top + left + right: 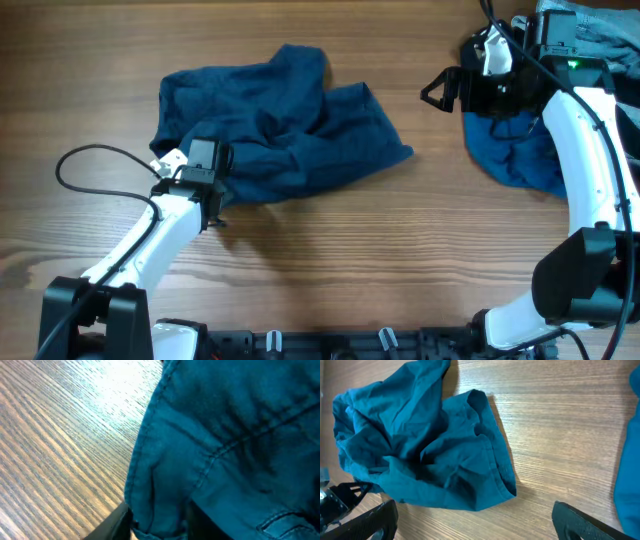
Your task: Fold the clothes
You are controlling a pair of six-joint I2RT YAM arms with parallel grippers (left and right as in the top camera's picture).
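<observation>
Left hand (155, 527) at shorts (290, 130) edge, wooden table (400, 250)

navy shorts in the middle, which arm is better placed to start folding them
Left: the left gripper sits on the near edge of the shorts; the right gripper hangs open beside another blue garment.

The left arm (130, 250) stretches from the near edge diagonally over the table, wrist bent down. Its gripper (212, 205) points downward, and in the wrist view its dark fingers (117, 522) stand close together with a fold of the shorts (165, 505) between them. The right arm (590, 170) rises from the near right corner, elbow high, forearm turned leftward. Its gripper (432, 92) hangs tilted downward with nothing in it, fingers (365, 522) spread wide apart.
</observation>
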